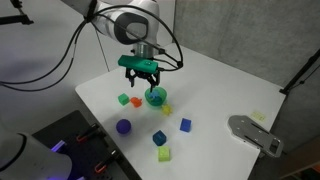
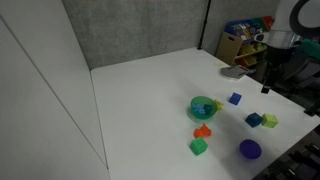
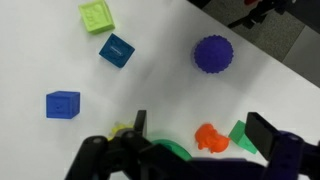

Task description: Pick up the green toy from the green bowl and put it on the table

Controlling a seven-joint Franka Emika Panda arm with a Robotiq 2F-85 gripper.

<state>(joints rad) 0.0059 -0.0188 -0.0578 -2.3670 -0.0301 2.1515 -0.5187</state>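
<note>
The gripper hangs well above the green bowl; jaws apart; green toy inside indistinguishable from the bowl; descent judged next.

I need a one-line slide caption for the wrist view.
Open gripper over a white table with a purple ball, an orange toy and cubes.

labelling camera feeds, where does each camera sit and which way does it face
An exterior view: high off a table corner, looking down at the arm and the gripper above the green bowl.
An exterior view: lower, beside the table, looking across it; the arm shows at the right edge.
Wrist view: on the wrist, facing down; the gripper at the bottom.
Shared: the purple ball shows in all three.
</note>
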